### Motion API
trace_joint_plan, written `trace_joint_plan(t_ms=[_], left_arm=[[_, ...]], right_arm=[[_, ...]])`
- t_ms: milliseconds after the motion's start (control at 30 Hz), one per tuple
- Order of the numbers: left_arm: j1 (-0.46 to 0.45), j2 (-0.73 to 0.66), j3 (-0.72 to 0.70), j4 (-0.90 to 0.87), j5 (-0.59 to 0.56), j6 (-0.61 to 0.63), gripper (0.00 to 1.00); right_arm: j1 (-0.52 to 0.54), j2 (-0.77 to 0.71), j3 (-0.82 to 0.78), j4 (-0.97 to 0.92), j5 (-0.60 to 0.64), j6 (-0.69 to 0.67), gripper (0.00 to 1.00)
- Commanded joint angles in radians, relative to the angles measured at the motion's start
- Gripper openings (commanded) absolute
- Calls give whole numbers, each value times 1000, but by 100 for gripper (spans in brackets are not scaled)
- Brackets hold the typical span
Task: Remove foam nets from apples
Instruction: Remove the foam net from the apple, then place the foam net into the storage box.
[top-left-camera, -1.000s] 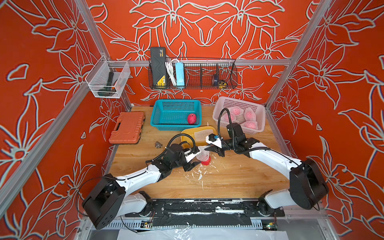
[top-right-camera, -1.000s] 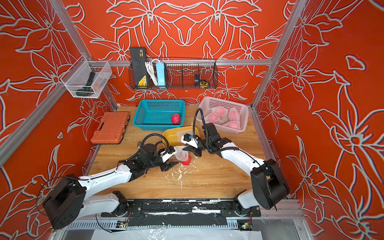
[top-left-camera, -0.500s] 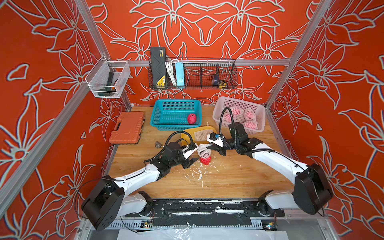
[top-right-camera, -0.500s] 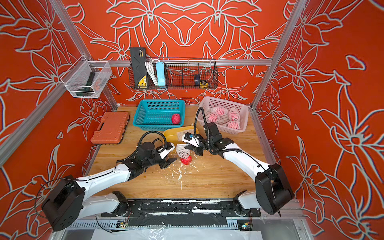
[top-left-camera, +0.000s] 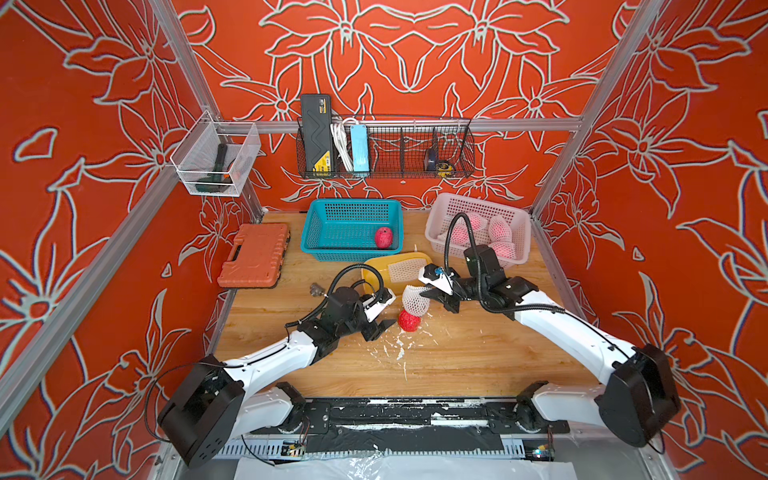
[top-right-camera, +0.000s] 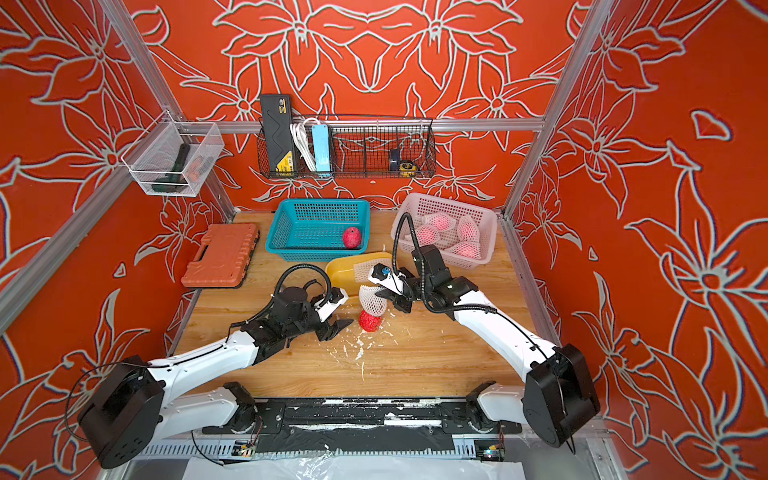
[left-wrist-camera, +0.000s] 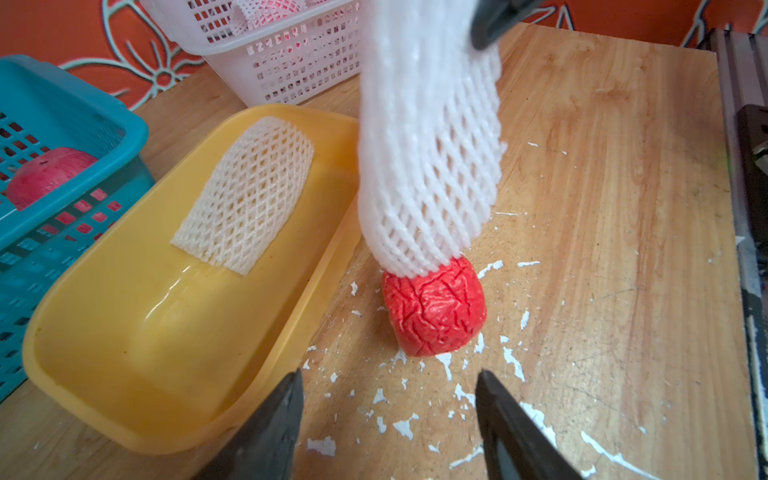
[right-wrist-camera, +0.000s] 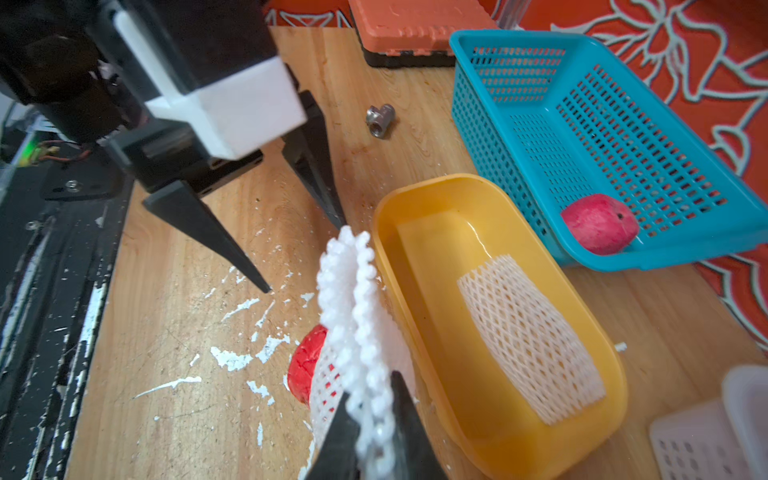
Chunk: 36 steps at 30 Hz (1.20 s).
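Note:
A bare red apple (top-left-camera: 409, 321) (left-wrist-camera: 434, 307) lies on the wooden table. Just above it hangs a white foam net (top-left-camera: 414, 298) (left-wrist-camera: 428, 145), its lower rim touching the apple's top. My right gripper (top-left-camera: 426, 293) (right-wrist-camera: 372, 407) is shut on the net's upper edge. My left gripper (top-left-camera: 380, 327) (left-wrist-camera: 389, 374) stands open a little to the left of the apple, with nothing between its fingers. A second bare apple (top-left-camera: 383, 237) sits in the teal basket (top-left-camera: 320, 232). Several netted apples (top-left-camera: 498, 228) fill the pale pink basket (top-left-camera: 521, 245).
A yellow tray (top-left-camera: 372, 272) holding an empty foam net (top-left-camera: 405, 268) stands right behind the apple. An orange tool case (top-left-camera: 254, 255) and a small metal fitting (top-left-camera: 316, 289) lie at the left. White foam crumbs (top-left-camera: 399, 353) litter the table.
My right gripper has pulled the foam net upward off the apple, leaving the apple bare on the table. The left gripper has drawn back a little to the left.

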Motion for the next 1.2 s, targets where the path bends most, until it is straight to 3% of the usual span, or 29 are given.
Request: trace_joint_plan(t_ms=[0,200,367,600,1033,1167], left_arm=[[0,11,-9,-10,68,-18,66],[-30,23,4,-51,70,9,66],[-31,-12,-7,-41,6,-3,67],[-31,-108,21,-111,-188,-19,67],[-31,-215,4,-171,-230,-22,71],[-31,-219,13,-177,-187,-13,75]], right_arm=[[-1,-13,69,-32,164,35,15],[-1,65,171,-41,367,-40,14],[0,207,276,-73,410,-106,15],[46,385,361,-106,465,-143,19],[80,458,459,-106,271,-20,65],[78,402,456,-126,273,6,72]])
